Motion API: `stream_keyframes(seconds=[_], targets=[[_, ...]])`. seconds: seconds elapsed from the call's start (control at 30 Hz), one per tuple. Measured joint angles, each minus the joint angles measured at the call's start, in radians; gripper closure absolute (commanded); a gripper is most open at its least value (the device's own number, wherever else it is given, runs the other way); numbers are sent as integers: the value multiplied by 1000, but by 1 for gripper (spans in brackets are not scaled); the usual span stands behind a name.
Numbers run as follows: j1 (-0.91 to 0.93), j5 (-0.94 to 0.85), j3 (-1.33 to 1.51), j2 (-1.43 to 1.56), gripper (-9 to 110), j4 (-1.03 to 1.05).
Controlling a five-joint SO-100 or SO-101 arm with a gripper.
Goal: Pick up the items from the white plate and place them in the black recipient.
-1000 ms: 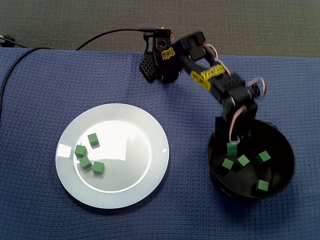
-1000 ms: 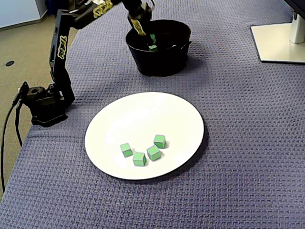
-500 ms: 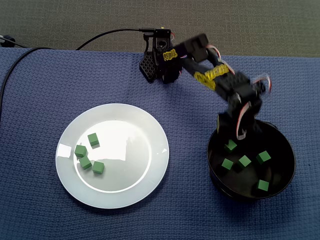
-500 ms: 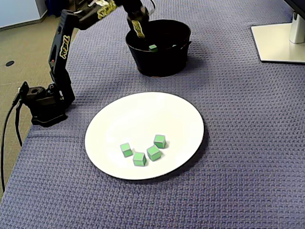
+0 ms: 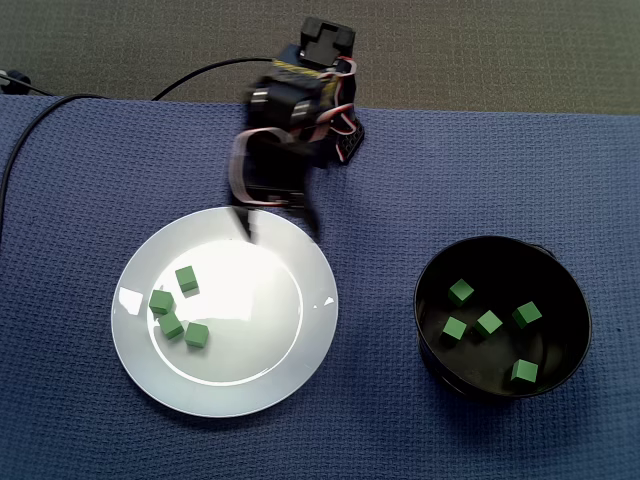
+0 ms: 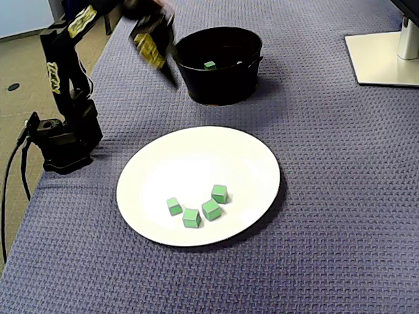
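Now the jaws, spread and empty, have swung from black bowl (image 5: 568, 288) to plate (image 5: 262, 332) edge.

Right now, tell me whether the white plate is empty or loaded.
Loaded: four green cubes sit on the white plate, clustered toward its left side in the fixed view from above.

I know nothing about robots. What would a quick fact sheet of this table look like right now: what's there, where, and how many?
Surface: blue cloth
White plate: left of the bowl in a fixed view
Plate cubes: four, green, bunched together
Black bowl: right of the plate
Bowl cubes: five, green, scattered
Gripper: open, empty, above the plate's rim nearest the arm's base
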Motion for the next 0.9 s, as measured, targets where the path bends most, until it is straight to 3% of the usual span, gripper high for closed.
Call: stream_keyframes(seconds=[0.2,0.4,0.9], targets=[[222,-209,109,-48,72,-8],[298,-307,178,-117,72,-72],[305,-336,367,-288,72,-634]])
